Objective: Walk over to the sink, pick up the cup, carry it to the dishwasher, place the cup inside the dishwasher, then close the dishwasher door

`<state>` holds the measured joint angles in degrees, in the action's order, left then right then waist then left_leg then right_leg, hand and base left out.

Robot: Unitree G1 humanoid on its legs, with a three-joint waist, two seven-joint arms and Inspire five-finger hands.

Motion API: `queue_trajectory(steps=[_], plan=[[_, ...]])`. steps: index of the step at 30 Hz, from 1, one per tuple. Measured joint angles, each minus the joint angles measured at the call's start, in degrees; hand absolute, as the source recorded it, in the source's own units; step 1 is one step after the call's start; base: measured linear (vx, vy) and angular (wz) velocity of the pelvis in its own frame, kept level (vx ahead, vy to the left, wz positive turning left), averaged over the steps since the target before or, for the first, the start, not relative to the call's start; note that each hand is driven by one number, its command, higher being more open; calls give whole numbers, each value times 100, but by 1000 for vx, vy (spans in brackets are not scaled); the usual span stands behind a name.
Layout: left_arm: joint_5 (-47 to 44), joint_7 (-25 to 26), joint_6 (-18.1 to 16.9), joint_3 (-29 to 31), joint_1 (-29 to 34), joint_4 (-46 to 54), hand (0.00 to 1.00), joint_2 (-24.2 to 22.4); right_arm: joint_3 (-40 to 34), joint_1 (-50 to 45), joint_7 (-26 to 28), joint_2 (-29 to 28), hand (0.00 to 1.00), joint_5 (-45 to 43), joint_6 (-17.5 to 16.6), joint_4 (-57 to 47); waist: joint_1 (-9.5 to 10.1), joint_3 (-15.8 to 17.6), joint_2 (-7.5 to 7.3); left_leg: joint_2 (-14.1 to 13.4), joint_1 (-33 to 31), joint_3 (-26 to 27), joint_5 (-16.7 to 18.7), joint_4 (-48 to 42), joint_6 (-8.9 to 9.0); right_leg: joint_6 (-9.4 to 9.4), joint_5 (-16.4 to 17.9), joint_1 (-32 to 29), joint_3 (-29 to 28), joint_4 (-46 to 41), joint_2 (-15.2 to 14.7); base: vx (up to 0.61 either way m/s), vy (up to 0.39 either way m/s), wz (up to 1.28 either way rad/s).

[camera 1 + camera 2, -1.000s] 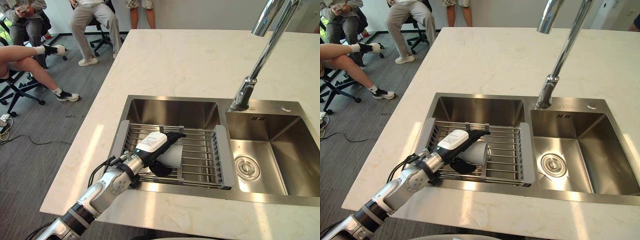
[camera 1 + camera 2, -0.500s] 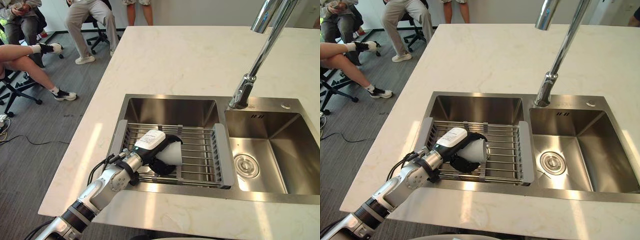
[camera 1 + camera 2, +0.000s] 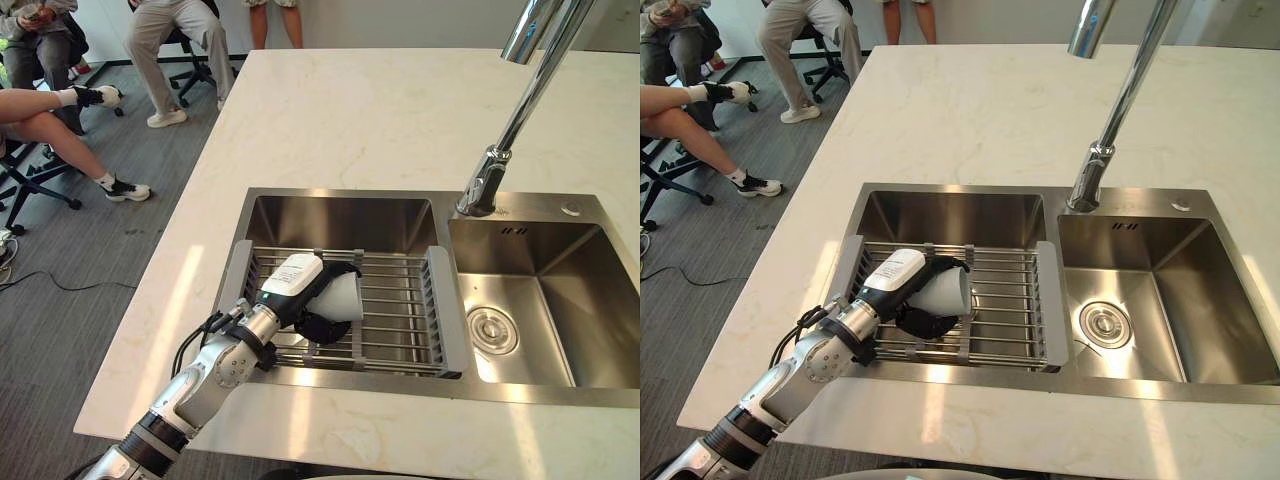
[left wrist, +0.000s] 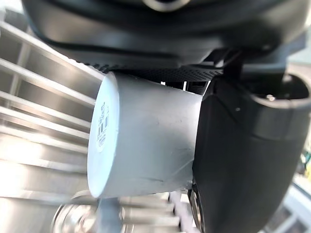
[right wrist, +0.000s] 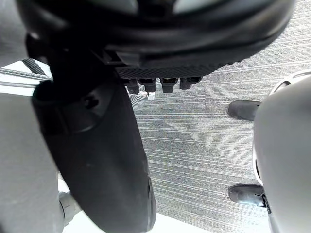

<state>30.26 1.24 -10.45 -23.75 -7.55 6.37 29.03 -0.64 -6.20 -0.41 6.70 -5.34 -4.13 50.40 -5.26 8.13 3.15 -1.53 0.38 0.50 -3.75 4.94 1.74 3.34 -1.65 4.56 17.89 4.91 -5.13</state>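
Gripping the cup (image 3: pixel 342 298), the left hand (image 3: pixel 293 284) reaches in from the near-left edge of the desk (image 3: pixel 380 110) and sits over the wire rack (image 3: pixel 400 320) that spans the left basin of the sink (image 3: pixel 340 215). Its fingers curl over the top of the pale grey cup and its thumb (image 4: pixel 243 155) wraps the other side, so the cup is clamped between them. The cup lies on its side, with its flat base pointing away from the palm toward the right basin (image 3: pixel 560 290). Whether it touches the rack's bars or sits just above them cannot be told.

The right basin holds a round drain (image 3: pixel 493 333), and a tall chrome faucet (image 3: pixel 500 140) rises from the sink's back rim between the two basins. The pale marble desk stretches away behind the sink.

The right hand (image 5: pixel 97 160) shows in its own wrist view above grey carpeted floor (image 5: pixel 194 145); it is spread.

Off the desk's far-left side, several people (image 3: pixel 170 40) sit on office chairs.
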Motion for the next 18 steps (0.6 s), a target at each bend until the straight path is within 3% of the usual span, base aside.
queue_trajectory(steps=[10,18], plan=[[-226,545,-12,368,99,1030,0,-698,-9,-78,-6,10,100,-1,-23,-37,126,-46,61,0,30,32,6,-3,-5,-1,1,20,-35,-6,7,-2,-1,-2],[-589,1074,-13,909,801,1718,0,-1223,-5,-129,-58,4,100,-5,-37,-29,291,-110,98,-4,63,32,11,-14,1,-4,4,53,-39,-22,16,0,0,0]])
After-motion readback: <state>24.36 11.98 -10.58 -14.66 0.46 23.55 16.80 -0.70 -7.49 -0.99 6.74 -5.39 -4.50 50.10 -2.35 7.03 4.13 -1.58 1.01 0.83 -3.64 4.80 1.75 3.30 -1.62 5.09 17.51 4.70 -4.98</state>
